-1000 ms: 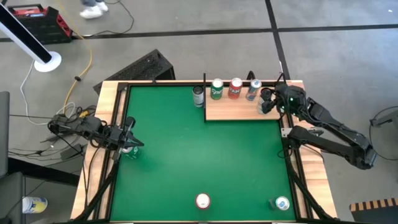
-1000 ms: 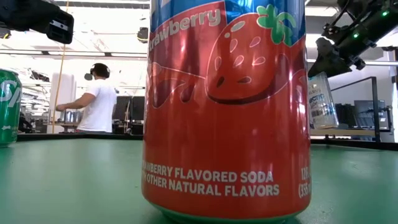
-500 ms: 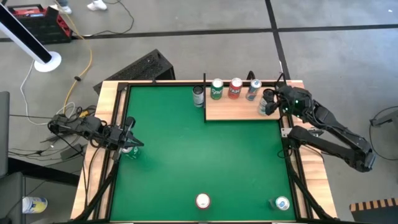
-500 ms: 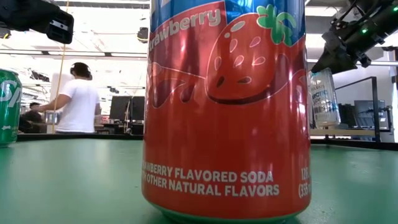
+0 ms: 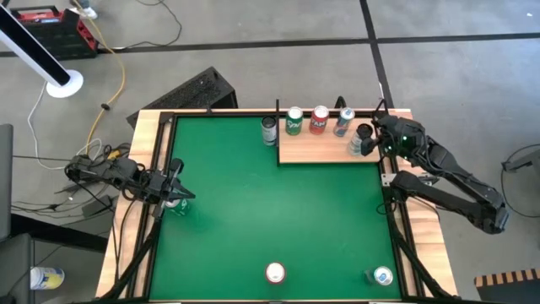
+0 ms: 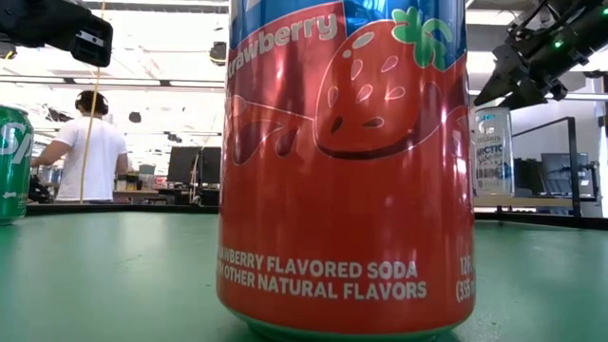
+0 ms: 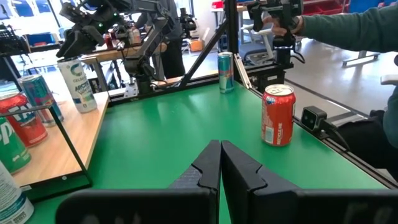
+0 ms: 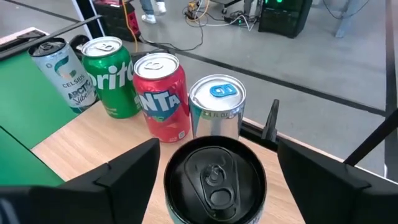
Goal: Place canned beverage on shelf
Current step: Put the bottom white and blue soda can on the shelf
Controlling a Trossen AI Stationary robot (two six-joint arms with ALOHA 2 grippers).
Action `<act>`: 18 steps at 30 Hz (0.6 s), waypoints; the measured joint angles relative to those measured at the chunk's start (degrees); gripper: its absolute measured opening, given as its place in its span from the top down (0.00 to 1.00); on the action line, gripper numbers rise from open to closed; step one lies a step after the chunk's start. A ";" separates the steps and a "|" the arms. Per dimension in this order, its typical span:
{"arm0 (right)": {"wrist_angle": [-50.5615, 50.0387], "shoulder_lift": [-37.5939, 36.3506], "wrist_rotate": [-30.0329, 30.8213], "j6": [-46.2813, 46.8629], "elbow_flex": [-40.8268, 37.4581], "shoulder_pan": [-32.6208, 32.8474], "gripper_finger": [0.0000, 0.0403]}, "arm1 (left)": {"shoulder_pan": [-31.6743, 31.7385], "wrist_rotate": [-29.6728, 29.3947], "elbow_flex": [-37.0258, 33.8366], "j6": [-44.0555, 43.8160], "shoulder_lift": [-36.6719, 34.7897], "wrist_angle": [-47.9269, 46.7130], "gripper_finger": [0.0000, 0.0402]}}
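Right gripper (image 5: 369, 140): fingers (image 8: 134, 165) spread wide, one on each side of the black-topped can (image 8: 214, 177) and clear of its wall. This can stands upright on the shelf (image 5: 316, 150), at the shelf's right end. Left gripper (image 7: 219, 163): fingers pressed together, holding nothing, at the left edge of the surface (image 5: 253, 219).

Count, largest to smallest:

- Surface: one, green, with a pale wooden rim.
- Shelf: one, a flat light-brown wooden panel lying at the far edge of the surface, right of centre.
- Arms: two. The right arm reaches over the shelf's right end; the left arm is held high at the left rim.
- Cans on the surface and shelf in the high view: eight, one of them below the left gripper.

Cans on the shelf: four. Three stand in a row along the far edge: a green can (image 5: 294, 121), a red can (image 5: 319, 119) and a silver can (image 5: 343, 121). The green and red cans touch or nearly touch. The black-topped can stands in front of the silver can, just beside it.

Can beside the shelf: one, the grey can (image 5: 269, 130), upright on the surface close to the shelf's left edge.

Cans at the near edge of the surface: two. The strawberry can (image 5: 275, 273) stands near the centre. A blue-topped can (image 5: 382, 276) stands near the right corner.

All visible tops are sealed; contents cannot be seen.
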 joint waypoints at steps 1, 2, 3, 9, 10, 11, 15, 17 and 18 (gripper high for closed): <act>-0.05 0.02 0.02 0.00 0.00 0.00 0.14 | 0.00 -0.01 0.00 0.00 0.00 -0.02 1.00; -0.40 0.06 0.02 0.04 0.17 0.00 0.14 | 0.00 0.00 0.00 0.00 0.00 0.00 1.00; -0.69 0.08 0.02 0.21 0.59 0.00 0.14 | 0.00 0.00 0.00 0.00 0.00 -0.02 1.00; -0.64 0.33 0.22 4.02 6.35 0.00 0.15 | 0.00 0.00 0.00 0.00 0.00 -0.01 1.00; -0.98 0.55 0.24 5.10 7.68 0.00 0.15 | 0.00 0.00 0.00 0.00 0.00 -0.02 1.00; -2.10 0.91 0.28 6.60 9.02 0.00 0.15 | 0.00 0.00 0.00 0.00 0.00 -0.02 1.00; -10.66 4.31 0.80 12.73 13.96 0.02 0.17 | 0.00 -0.02 0.00 0.00 0.00 0.00 1.00; -14.75 6.97 1.30 15.86 15.79 0.13 0.18 | 0.00 -0.01 0.00 0.02 0.00 0.00 1.00; -16.26 8.33 1.49 16.85 16.58 0.28 0.18 | 0.00 -0.01 0.00 0.01 0.00 0.00 1.00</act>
